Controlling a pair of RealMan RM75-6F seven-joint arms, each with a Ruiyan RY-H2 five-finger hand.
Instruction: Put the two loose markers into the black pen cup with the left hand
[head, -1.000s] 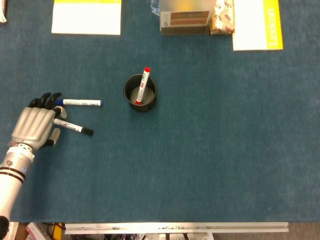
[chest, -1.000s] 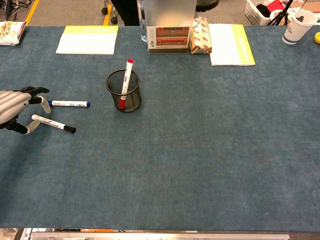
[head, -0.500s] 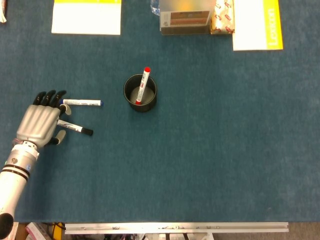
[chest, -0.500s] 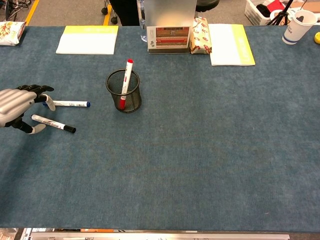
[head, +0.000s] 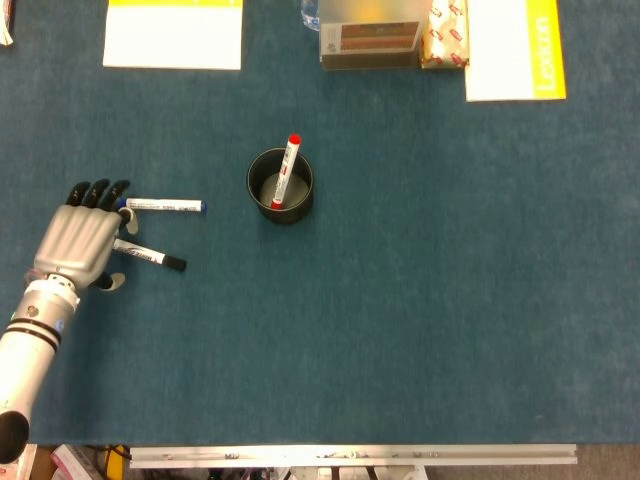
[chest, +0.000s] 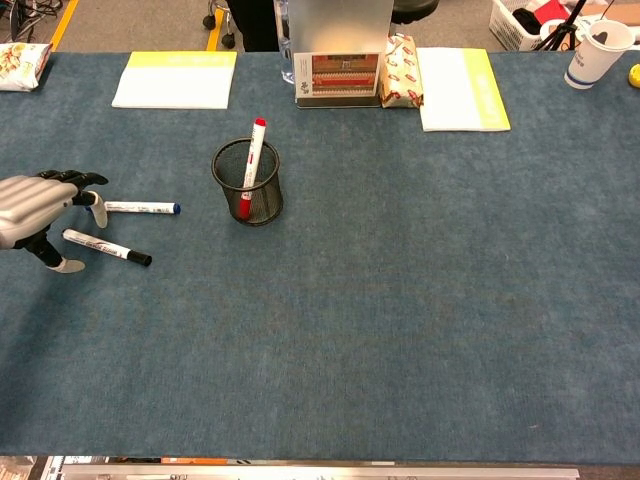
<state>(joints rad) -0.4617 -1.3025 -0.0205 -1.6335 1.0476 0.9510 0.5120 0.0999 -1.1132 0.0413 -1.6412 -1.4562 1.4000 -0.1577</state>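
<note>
Two loose markers lie left of the black pen cup: the blue-capped marker and, nearer the table's front edge, the black-capped marker. Over their far-from-cup ends hovers the left hand, fingers spread, holding nothing. Inside the cup leans a red marker.

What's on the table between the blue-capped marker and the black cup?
Nothing. In the head view, only bare blue tabletop lies between the blue-capped marker and the black pen cup.

The yellow-edged white pad carries vertical lettering too blurred to read
</note>
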